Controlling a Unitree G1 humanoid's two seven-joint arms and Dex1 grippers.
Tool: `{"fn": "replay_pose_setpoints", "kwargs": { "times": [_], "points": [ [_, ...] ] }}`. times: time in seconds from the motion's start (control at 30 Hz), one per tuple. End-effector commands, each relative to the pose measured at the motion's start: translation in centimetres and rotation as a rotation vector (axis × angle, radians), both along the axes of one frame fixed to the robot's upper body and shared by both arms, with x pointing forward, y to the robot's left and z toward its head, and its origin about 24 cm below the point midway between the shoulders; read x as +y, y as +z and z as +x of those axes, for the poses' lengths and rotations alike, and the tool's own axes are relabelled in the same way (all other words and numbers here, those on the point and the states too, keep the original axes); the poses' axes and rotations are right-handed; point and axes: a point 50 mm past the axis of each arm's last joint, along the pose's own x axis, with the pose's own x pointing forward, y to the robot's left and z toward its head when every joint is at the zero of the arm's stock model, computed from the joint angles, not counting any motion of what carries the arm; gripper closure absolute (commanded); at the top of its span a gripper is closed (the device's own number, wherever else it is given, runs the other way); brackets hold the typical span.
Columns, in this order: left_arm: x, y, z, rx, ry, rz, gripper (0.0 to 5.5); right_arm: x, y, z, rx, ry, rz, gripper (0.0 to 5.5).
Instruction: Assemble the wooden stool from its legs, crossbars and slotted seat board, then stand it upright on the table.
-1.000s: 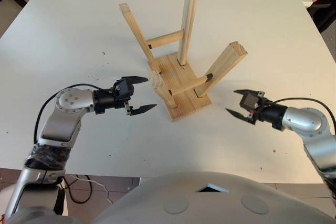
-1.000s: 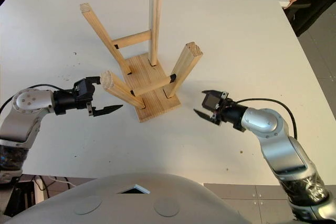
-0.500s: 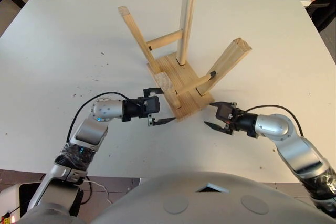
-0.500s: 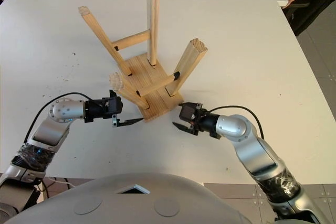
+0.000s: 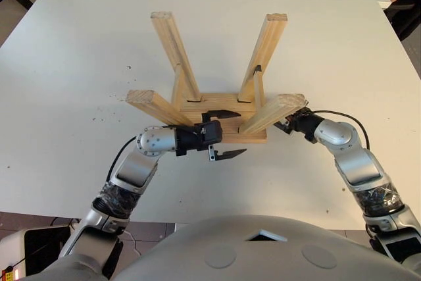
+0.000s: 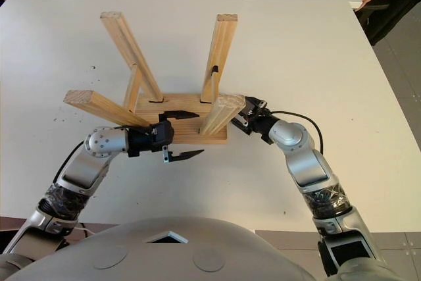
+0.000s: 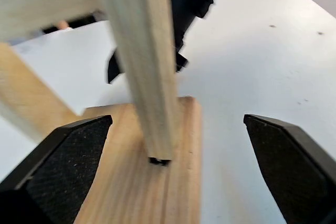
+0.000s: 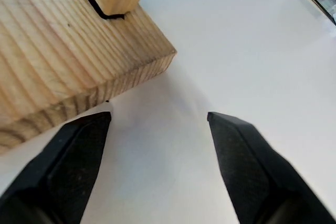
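– On the bench [image 5: 72, 57], how is the stool [image 5: 191, 97] placed?

– Inverted. The seat [image 5: 223, 101] lies flat on the bench. All four legs [image 5: 172, 51] point up and splay outward from the seat. The wrist views show leg feet set into slots in the seat. The crossbars [image 5: 181, 82] join the legs in pairs, one at the seat's left end and one at its right end.

– State the position of the left hand.

– The left hand [image 5: 243, 131] is at the seat's near edge, between the two near legs, and points toward the seat's right end. Its fingers [image 7: 63, 166] are spread wide. One is above the seat's top face. The other is off the near edge, above bare bench. Nothing is pinched. The near right leg stands ahead of the gap between the fingers, clear of both. Whether a finger touches the seat cannot be told.

– And the right hand?

– The right hand [image 8: 157, 115] is at the seat's right end, just beside a corner. In the head views it is partly hidden behind the near right leg. It is also spread and holds nothing. One of its fingers [image 8: 68, 161] lies low, close to the seat's side edge. The other is over bare bench, away from the seat. Contact with the seat cannot be confirmed.
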Motion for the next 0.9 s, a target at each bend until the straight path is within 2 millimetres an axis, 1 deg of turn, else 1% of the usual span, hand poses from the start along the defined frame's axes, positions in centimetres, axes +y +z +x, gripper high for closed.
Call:
{"fn": "replay_pose_setpoints", "kwargs": {
  "times": [0.03, 0.1, 0.2, 0.3, 0.4, 0.43, 0.5, 0.53, 0.6, 0.67, 0.77, 0.83, 0.9],
  "points": [
    [0.9, 0.6, -0.7, 0.023, 0.048, -0.012, 0.85, -1.1, -0.9, -1.1, 0.051, -0.030, -0.043, 2.07],
    [1.6, 1.0, -1.2, 0.038, 0.098, -0.036, 0.85, -1.3, -0.7, -1.2, 0.052, -0.031, -0.042, 2.07],
    [3.1, 1.4, -3.1, 0.114, 0.136, -0.056, 0.85, -1.9, -0.6, -1.7, 0.056, -0.047, -0.045, 2.07],
    [5.5, 1.2, -5.1, 0.111, 0.171, 0.027, 0.85, -2.6, -0.8, -2.9, 0.074, -0.070, -0.054, 2.07],
    [8.3, 1.2, -7.4, 0.210, 0.200, 0.051, 0.85, -3.2, -0.9, -4.3, 0.090, -0.102, -0.052, 2.07],
    [9.1, 1.2, -7.7, 0.228, 0.217, 0.054, 1.03, -3.3, -0.8, -4.6, 0.092, -0.114, -0.047, 2.07],
    [10.5, 1.2, -7.7, 0.262, 0.249, 0.060, 1.21, -3.5, -0.6, -5.2, 0.090, -0.138, -0.041, 2.07],
    [11.0, 1.2, -7.8, 0.313, 0.259, 0.044, 1.37, -3.4, -0.6, -5.4, 0.090, -0.142, -0.037, 2.07],
    [11.7, 1.2, -8.0, 0.385, 0.272, -0.009, 1.66, -3.2, -0.5, -5.4, 0.088, -0.133, -0.036, 2.07],
    [13.0, 0.9, -8.2, 0.415, 0.294, 0.004, 1.96, -3.1, -0.4, -5.2, 0.083, -0.129, -0.035, 2.07],
    [16.4, 0.7, -6.9, 0.385, 0.421, 0.065, 2.38, -3.2, 0.0, -5.3, 0.076, -0.128, -0.038, 2.07],
    [18.4, 1.1, -5.5, 0.316, 0.504, 0.104, 2.38, -3.1, 0.1, -5.7, 0.089, -0.113, -0.039, 2.07],
    [19.8, 1.6, -3.9, 0.220, 0.562, 0.138, 2.38, -2.7, 0.3, -6.4, 0.111, -0.086, -0.026, 2.07]
  ]
}}
